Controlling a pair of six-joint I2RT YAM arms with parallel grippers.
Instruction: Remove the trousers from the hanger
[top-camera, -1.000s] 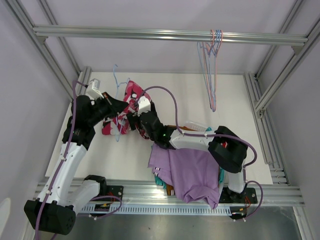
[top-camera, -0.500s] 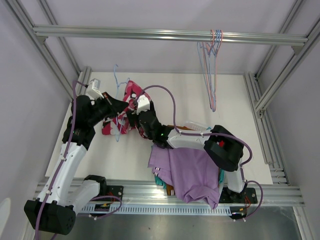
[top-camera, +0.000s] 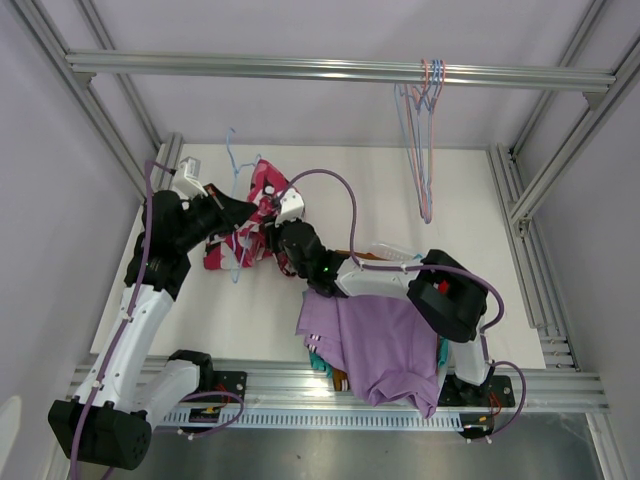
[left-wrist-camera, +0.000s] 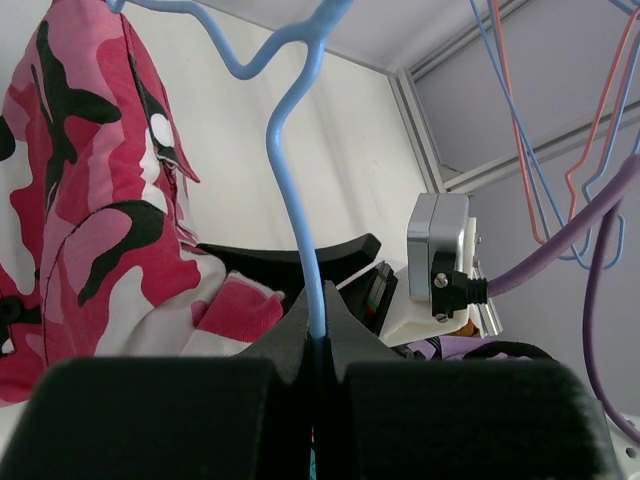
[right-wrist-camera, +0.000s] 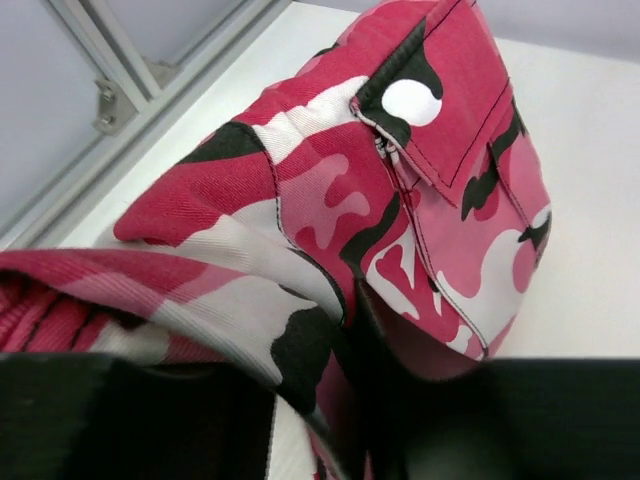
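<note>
Camouflage trousers (top-camera: 262, 185) are hanging from the blue hanger over the left part of the bench (top-camera: 350, 180) in the top view. In the left wrist view, the left claw (left-wrist-camera: 316, 322) is clamping the wire of the blue hanger (left-wrist-camera: 295, 200). In the right wrist view, the right claw (right-wrist-camera: 335, 400) is pinching a fold of the camouflage trousers.

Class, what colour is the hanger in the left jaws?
The hanger is light blue; clearest in left wrist view.
</note>
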